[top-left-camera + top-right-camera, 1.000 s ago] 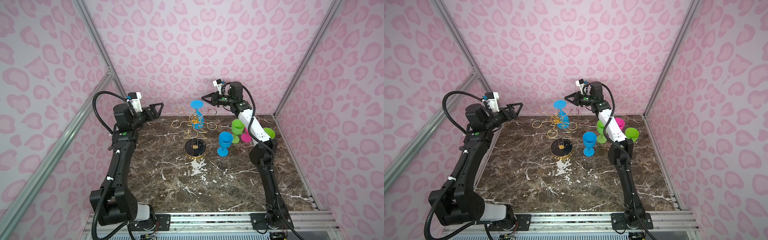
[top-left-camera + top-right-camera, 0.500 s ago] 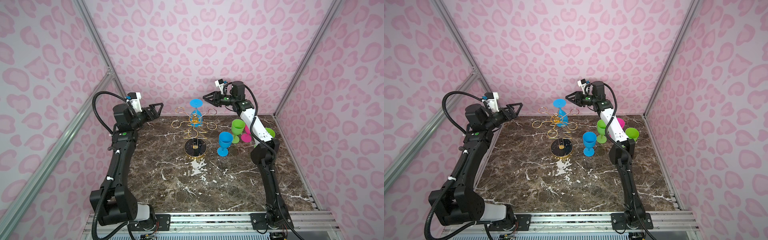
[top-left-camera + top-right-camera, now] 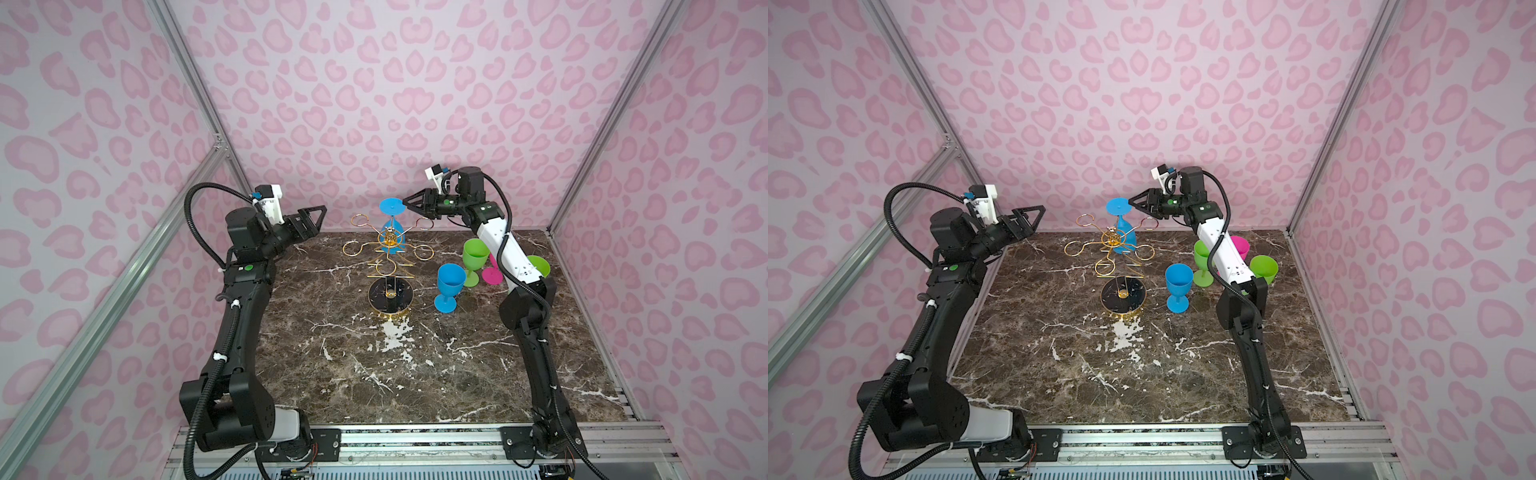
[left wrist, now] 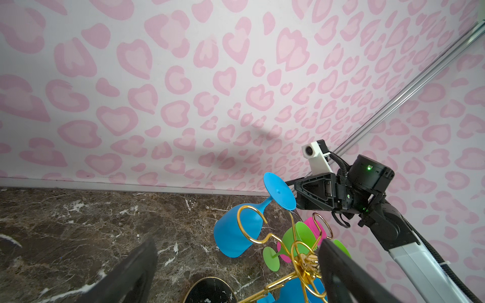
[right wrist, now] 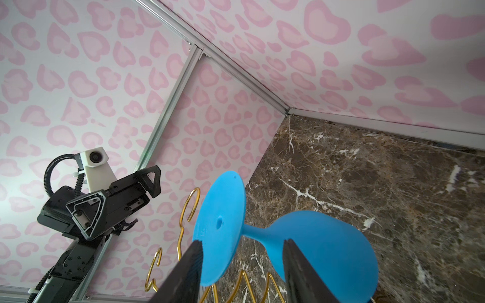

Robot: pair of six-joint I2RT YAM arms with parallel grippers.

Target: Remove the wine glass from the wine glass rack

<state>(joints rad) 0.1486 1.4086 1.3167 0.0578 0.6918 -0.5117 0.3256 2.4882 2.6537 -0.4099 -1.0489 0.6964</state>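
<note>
Pale walls printed with pink leopard-like spots point(image 3: 374, 104) rise behind and beside the dark brown white-veined marble desk point(image 3: 436, 374); silver aluminium posts point(image 3: 202, 104) stand at its far corners.

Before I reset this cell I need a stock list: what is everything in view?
rack: one, gold wire on a black base, mid-table
hung glass: one, blue, upside down on the rack's far side
blue glass: one, upright on the table, right of the rack's base
green glasses: two, upright, behind the blue glass, by the right arm
pink glass: one, between the green glasses, partly hidden by the right arm
table: one, brown marble
walls: pink spotted, on three sides
left pincer: one, black, open, empty, raised left of the rack
right pincer: one, black, open, at the hung glass's foot
</note>
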